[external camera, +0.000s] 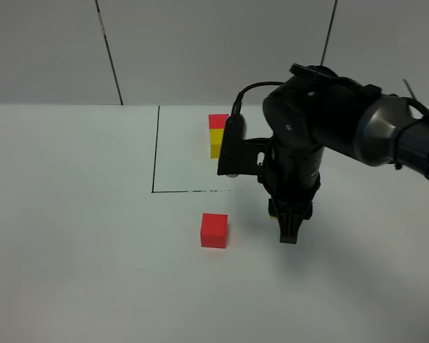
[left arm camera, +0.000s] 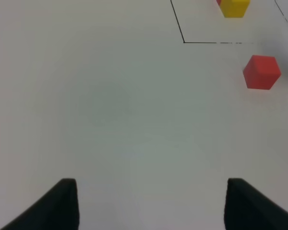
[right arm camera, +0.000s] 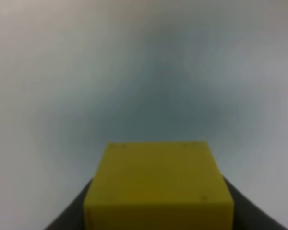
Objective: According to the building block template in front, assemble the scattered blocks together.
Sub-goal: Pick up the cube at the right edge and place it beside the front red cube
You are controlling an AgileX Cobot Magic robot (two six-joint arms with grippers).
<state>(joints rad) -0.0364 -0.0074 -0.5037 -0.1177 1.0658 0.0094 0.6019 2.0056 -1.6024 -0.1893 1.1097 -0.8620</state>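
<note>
Grey wall panels point(external camera: 50, 50) are seen behind a white table point(external camera: 71, 250), on which a thin black rectangle point(external camera: 156, 150) has been drawn. Within that frame the building block template point(external camera: 216, 136) is set: a red cube joined to a yellow one, the yellow being the nearer to the frame's front line. Outside the frame, just in front of that line, the loose red cube point(external camera: 214, 230) is placed on the bare table.

The right claw point(external camera: 289, 232) is pointed down at the table, near the red cube but apart from it, on the cube's right in the high view. It is closed on the loose yellow cube point(right arm camera: 158, 184), which is gripped between its dark fingers (whether the cube is touching the table cannot be told).

The left claw point(left arm camera: 151, 182) is held open over bare table, nothing between its fingers, well apart from the red cube.
</note>
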